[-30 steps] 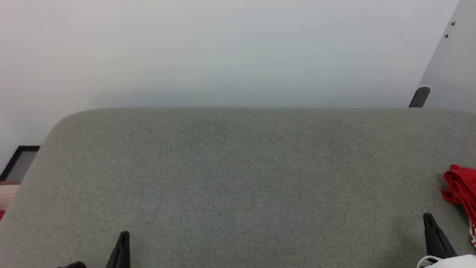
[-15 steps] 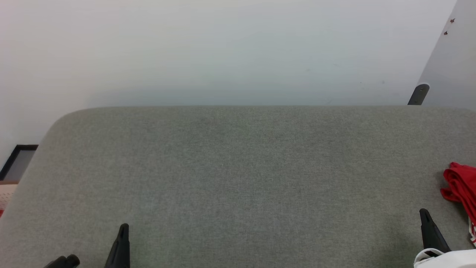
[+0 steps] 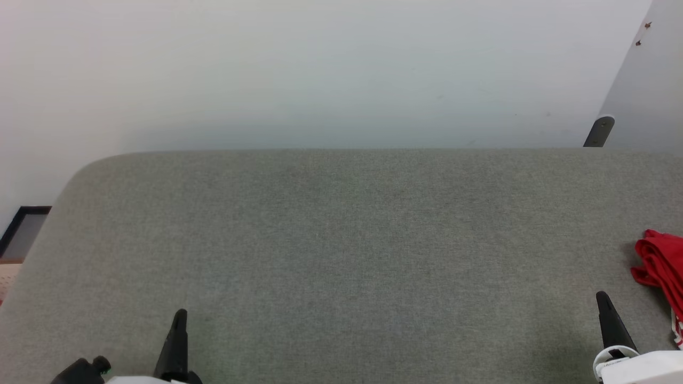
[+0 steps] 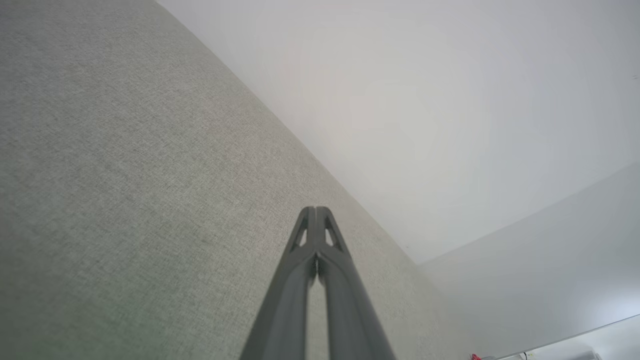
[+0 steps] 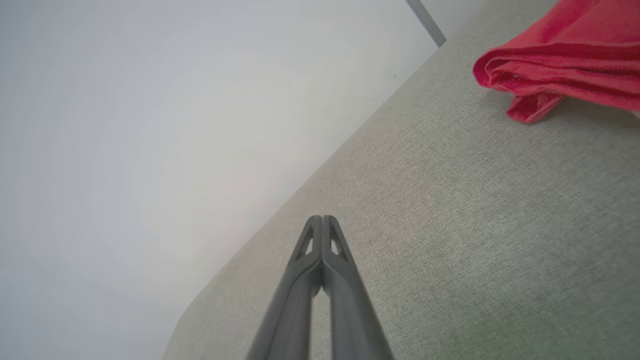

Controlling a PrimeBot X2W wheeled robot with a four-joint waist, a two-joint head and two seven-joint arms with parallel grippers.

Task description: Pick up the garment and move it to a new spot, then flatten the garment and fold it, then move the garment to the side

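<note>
Left gripper (image 3: 180,320) low at near left, fingers pressed together, empty, pointing across the grey surface (image 3: 341,240). Right gripper (image 3: 603,301) at near right, fingers likewise closed, empty. Red garment (image 3: 660,266) bunched on the surface just beyond it, to its right, not touching. Pale wall (image 3: 320,69) behind.

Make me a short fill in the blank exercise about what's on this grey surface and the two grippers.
1. The bunched garment is ____ in colour.
2. It lies on the grey surface, near the head view's ____ edge.
3. The left gripper and right gripper are both ____, holding nothing.
Missing words: red; right; shut.
</note>
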